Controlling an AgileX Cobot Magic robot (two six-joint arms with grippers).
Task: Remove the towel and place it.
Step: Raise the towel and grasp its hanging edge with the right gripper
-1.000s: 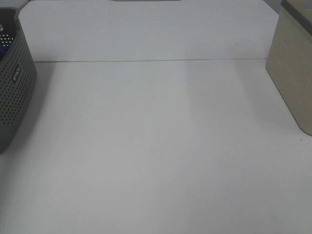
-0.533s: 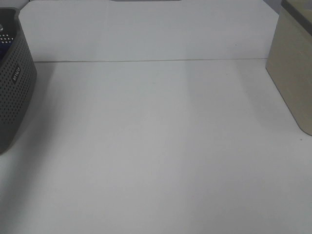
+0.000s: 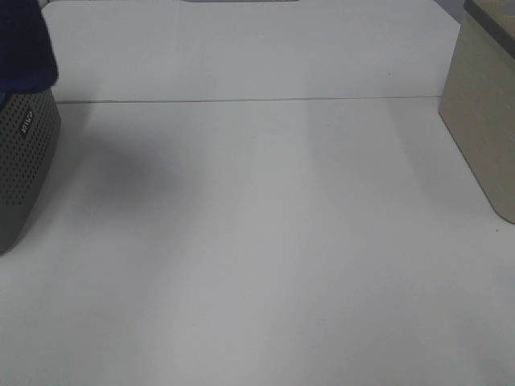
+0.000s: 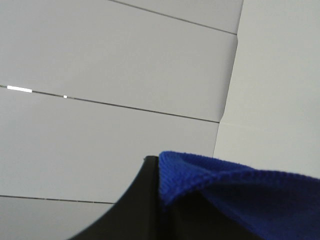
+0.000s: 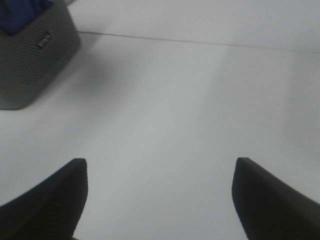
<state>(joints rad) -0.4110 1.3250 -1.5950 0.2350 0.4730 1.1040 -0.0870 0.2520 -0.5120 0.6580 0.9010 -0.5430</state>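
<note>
The royal-blue towel [image 3: 24, 40] hangs at the far left, lifted above the grey perforated basket [image 3: 24, 161]. In the left wrist view the towel [image 4: 240, 195] fills the near corner, folded over a black finger [image 4: 132, 215] of my left gripper [image 4: 165, 215], which is shut on it. My right gripper [image 5: 160, 170] is open and empty above the white table, well away from the basket [image 5: 35, 55], where the towel's blue [image 5: 20, 12] shows over the rim. Neither gripper shows in the exterior view.
A beige box [image 3: 483, 112] stands at the table's right edge. A thin seam [image 3: 241, 100] runs across the white table [image 3: 265, 241] at the back. The towel casts a soft shadow [image 3: 137, 169] beside the basket.
The towel has risen out of the basket into view at the top left, and a shadow has appeared on the table beside the basket. Nothing else has moved.
</note>
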